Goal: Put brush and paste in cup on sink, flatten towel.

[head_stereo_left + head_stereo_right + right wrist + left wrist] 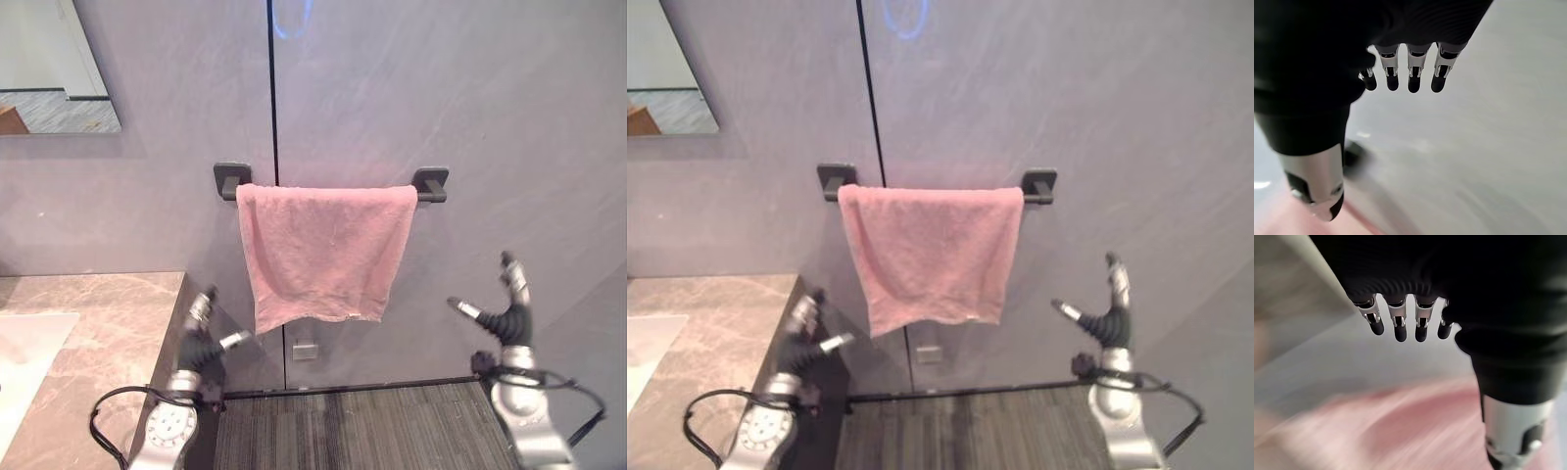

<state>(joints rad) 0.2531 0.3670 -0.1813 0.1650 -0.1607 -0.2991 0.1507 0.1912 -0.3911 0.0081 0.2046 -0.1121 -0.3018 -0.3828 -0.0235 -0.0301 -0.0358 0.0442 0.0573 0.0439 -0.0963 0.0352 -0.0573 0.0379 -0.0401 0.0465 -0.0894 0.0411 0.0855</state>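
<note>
Both hands open, empty: left hand (201,338) & right hand (509,313) flank pink towel (323,255) above. Risk: one-sided tug drags it off bar (428,193).

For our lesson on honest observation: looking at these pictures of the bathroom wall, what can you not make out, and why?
- Pink terry towel: its back half is hidden behind the front fold on the dark wall bar.
- White sink basin: cut off by the eye views' left edge.
- Wall mirror: cut off at the top left corner.
- Left wrist view: the pink area beyond the left hand is blurred.
- Right wrist view: the wall beyond the right hand is blurred.
</note>
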